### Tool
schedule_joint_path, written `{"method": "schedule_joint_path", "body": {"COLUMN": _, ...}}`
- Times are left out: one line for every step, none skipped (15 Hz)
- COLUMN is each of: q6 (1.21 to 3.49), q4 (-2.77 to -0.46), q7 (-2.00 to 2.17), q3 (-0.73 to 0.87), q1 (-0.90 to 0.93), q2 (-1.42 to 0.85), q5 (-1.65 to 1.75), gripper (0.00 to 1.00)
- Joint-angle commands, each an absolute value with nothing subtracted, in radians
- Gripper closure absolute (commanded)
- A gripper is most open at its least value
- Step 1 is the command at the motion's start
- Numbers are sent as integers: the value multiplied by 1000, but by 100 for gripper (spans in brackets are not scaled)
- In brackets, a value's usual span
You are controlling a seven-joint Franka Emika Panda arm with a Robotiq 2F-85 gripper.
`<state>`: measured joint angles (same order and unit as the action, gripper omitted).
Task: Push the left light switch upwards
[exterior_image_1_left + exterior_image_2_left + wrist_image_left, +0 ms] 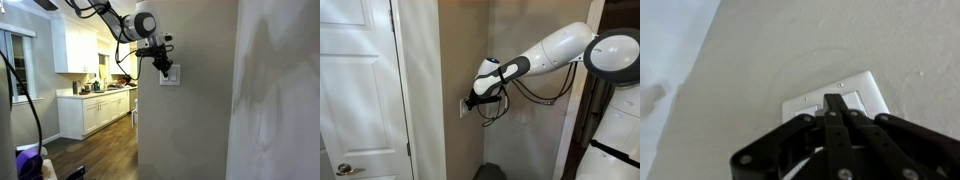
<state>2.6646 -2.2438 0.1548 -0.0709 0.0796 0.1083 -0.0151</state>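
A white two-switch wall plate [876, 92] is set in a beige wall; it also shows in both exterior views [173, 77] [464, 107]. The left light switch [806, 108] is the left rocker, partly covered by my fingers. My black gripper [833, 97] is shut and empty, fingers pressed together, with the tip at the middle of the plate between the left rocker and the right rocker [856, 100]. I cannot tell whether the tip touches a rocker. The gripper also shows at the plate in both exterior views [163, 68] [473, 100].
The plate sits on a narrow wall section [185, 130]. A kitchen with white cabinets [95, 110] lies beyond it. A white door [355, 90] with a knob stands beside the wall corner. The arm [555, 50] reaches in from the side, cables hanging below.
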Motion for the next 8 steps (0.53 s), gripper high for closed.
{"method": "schedule_joint_path", "body": {"q6": 2641, "q4": -2276, "q7": 151, "q3": -67, "q1": 71, "q2": 143, "q5": -34, "gripper": 100}}
{"method": "schedule_joint_path", "body": {"q6": 2631, "q4": -2275, "q7": 145, "q3": -66, "q1": 72, "q2": 143, "q5": -37, "gripper": 100}}
{"method": "schedule_joint_path", "body": {"q6": 2659, "q4": -2247, "q7": 151, "q3": -70, "q1": 73, "q2": 109, "q5": -19, "gripper": 74}}
{"method": "schedule_joint_path", "body": {"q6": 2658, "q4": -2246, "q7": 151, "q3": -69, "q1": 73, "q2": 108, "q5": -19, "gripper": 98}}
{"method": "schedule_joint_path", "body": {"q6": 2658, "q4": -2246, "q7": 151, "q3": -69, "q1": 73, "q2": 107, "q5": -19, "gripper": 92}}
{"method": "schedule_joint_path", "body": {"q6": 2658, "q4": -2246, "q7": 151, "q3": -70, "q1": 73, "q2": 107, "q5": -19, "gripper": 86}}
{"method": "schedule_joint_path", "body": {"q6": 2658, "q4": -2246, "q7": 151, "q3": -70, "q1": 73, "q2": 107, "q5": -19, "gripper": 81}}
{"method": "schedule_joint_path", "body": {"q6": 2658, "q4": -2246, "q7": 151, "q3": -70, "q1": 73, "q2": 107, "q5": -19, "gripper": 74}}
